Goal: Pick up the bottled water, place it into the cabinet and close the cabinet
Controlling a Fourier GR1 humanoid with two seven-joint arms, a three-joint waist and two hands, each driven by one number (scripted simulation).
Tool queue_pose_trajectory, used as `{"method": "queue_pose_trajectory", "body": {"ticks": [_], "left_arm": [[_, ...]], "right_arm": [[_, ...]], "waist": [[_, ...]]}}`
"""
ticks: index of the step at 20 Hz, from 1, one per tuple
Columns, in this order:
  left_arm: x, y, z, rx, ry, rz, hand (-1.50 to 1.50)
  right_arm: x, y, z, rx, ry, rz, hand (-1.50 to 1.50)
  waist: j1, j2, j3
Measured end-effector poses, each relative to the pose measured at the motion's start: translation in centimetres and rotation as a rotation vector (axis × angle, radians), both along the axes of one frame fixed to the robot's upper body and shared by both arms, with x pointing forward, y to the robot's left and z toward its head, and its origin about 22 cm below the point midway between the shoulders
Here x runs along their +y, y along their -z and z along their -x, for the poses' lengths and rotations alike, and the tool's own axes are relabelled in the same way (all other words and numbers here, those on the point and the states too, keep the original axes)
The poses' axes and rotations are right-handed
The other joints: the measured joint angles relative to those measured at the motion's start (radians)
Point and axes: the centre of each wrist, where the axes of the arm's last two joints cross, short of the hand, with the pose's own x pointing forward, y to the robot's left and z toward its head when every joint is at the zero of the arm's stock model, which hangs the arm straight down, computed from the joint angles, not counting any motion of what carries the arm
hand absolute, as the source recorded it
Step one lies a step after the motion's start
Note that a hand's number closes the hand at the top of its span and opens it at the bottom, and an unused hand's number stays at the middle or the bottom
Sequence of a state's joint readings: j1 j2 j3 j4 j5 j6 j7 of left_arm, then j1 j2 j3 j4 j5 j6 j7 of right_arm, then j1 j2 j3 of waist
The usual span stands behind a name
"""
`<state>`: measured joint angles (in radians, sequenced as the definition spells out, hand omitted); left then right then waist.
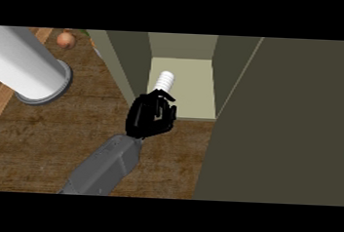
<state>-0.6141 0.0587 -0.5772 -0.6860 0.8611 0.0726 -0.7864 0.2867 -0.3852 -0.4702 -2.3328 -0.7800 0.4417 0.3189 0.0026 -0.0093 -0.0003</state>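
The bottled water (165,80) shows only as a white ribbed end sticking up out of my left hand (150,118), whose black fingers are curled round the rest of it. Hand and bottle are at the front edge of the open cabinet, over its pale inner floor (194,92). The cabinet's door (283,123) stands swung open toward me, filling the right side of the view. My right hand does not show in this view.
A large white cylinder on a grey round base (29,68) stands at the left on the wooden counter (66,128). A small brownish round item (65,39) lies at the back left. The cabinet's left side panel (123,62) rises beside my hand.
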Motion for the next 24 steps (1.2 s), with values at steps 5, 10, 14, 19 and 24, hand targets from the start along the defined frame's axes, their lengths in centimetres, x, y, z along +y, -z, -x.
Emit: {"method": "queue_pose_trajectory", "body": {"ticks": [5,10,14,19,24], "left_arm": [[2.8,0.5,2.7,-0.004,0.044,-0.010,-1.50],[6.2,0.5,5.4,0.013,0.092,0.004,-1.50],[8.7,0.1,7.7,0.006,0.077,0.000,-1.50],[13.0,-0.7,10.5,-0.009,0.021,-0.036,-1.50],[18.0,-1.8,12.8,-0.020,-0.041,-0.117,-1.50]], "right_arm": [[1.0,0.2,-0.5,0.011,-0.024,-0.043,1.50],[1.9,-0.1,-1.1,0.010,-0.095,-0.024,1.50],[3.3,0.4,-1.5,0.070,-0.172,-0.029,1.50],[5.3,1.0,-2.1,0.108,-0.269,-0.068,1.50],[8.1,1.4,-2.9,0.159,-0.365,-0.121,1.50]], "waist": [[0.008,-0.001,0.000],[0.013,-0.005,-0.001],[0.014,-0.007,-0.001],[0.018,-0.008,-0.002],[0.024,-0.008,-0.003]]}}
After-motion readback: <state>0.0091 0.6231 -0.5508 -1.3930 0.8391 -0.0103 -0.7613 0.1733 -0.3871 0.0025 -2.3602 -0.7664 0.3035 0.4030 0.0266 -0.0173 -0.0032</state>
